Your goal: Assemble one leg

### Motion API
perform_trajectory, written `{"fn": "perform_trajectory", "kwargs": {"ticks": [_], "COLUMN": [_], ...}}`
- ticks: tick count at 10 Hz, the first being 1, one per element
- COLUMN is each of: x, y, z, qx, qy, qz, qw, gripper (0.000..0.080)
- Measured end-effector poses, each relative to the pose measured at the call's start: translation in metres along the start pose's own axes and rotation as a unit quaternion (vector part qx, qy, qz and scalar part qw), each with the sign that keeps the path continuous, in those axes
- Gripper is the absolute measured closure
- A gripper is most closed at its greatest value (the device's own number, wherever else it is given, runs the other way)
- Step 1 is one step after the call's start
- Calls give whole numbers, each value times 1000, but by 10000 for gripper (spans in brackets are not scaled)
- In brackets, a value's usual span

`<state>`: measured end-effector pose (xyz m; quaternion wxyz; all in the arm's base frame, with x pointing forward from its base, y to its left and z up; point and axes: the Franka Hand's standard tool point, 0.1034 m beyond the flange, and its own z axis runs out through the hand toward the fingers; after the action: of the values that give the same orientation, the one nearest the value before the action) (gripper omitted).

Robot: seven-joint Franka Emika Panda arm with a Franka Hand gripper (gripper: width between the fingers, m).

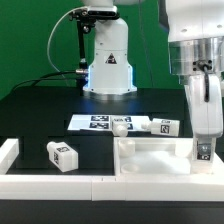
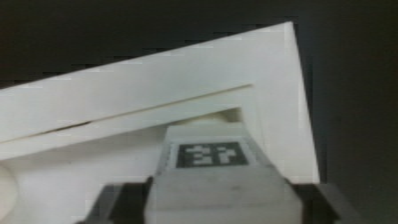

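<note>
My gripper is clamped on the leg, held upright over the panel corner; any tilt and I judge it may jam or slip.

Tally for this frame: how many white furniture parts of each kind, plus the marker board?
Legs: 4 (lying leg on the exterior view's left, middle leg and right leg by the board, held leg in the pincer)
Panel with raised rims: 1
Marker board: 1
Total: 6
</note>
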<state>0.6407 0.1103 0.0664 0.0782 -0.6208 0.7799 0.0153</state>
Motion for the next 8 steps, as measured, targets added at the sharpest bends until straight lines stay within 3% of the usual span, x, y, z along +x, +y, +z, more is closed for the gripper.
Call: {"fn": "perform_trajectory", "kwargs": {"ticks": [1, 2, 3, 4, 5, 8], "x": [0, -4, -13, -17, -18, -17], "y": [0, -2, -6, -8, -9, -7], "z": [0, -4, -21, -41, -49, -44], "qx": [0, 3, 13, 23, 27, 24], "qy": [0, -2, -10, -19, -22, -20], "qz": [0, -4, -15, -33, -34, -34], "qw": [1000, 1000, 1000, 999, 999, 999], "gripper": [303, 303, 179, 158, 158, 150]}}
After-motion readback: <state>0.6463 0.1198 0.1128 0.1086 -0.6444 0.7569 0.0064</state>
